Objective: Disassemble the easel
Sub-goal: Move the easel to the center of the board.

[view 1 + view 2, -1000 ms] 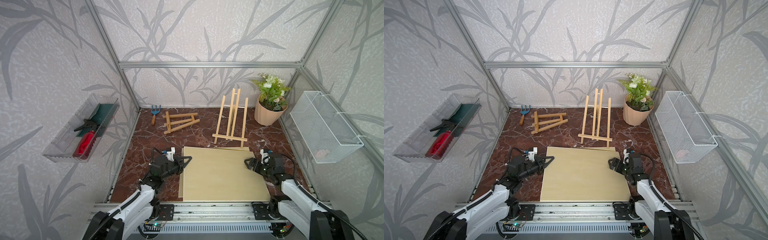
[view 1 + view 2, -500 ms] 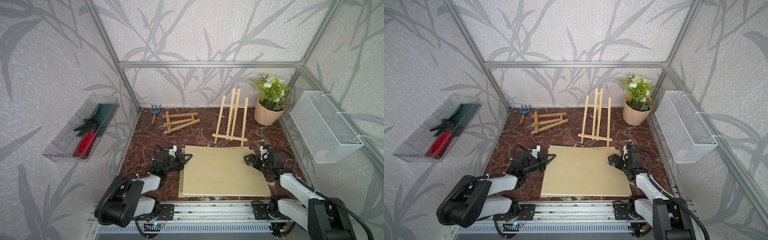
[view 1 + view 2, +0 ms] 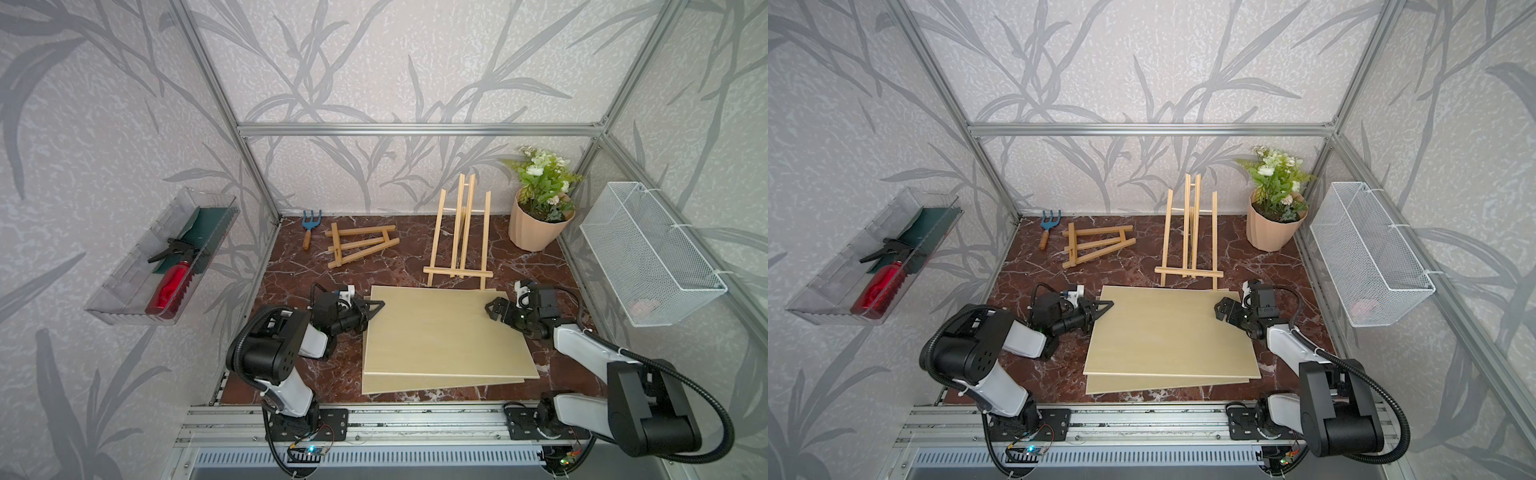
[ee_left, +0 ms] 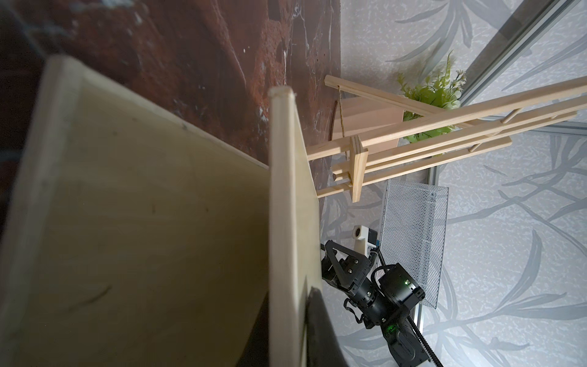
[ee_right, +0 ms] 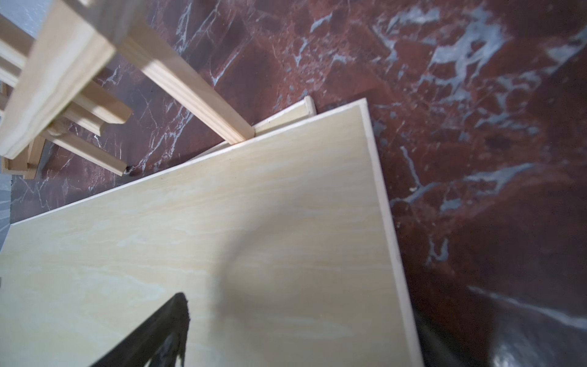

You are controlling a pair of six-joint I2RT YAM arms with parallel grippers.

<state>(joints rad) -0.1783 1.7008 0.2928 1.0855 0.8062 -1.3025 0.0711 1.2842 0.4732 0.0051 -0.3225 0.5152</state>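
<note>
I read the left gripper (image 3: 376, 307) as pinched on the far left corner of the top board (image 3: 440, 332), fingers nearly together on its thin edge. The right gripper (image 3: 492, 309) sits at the far right corner, fingers spread wide; I can't tell if they touch the wood. The top board is held up at its left side, skewed above a lower board (image 3: 415, 384). The standing easel (image 3: 457, 273) is upright just behind them, near the plant pot (image 3: 536, 228). The folded easel (image 3: 357, 244) lies flat, back left.

Left wrist: board gripped.
My left gripper (image 4: 286, 324) pinches the upper board (image 4: 282, 206) edge-on; beyond its fingertips stands the easel (image 4: 413, 135).
</note>
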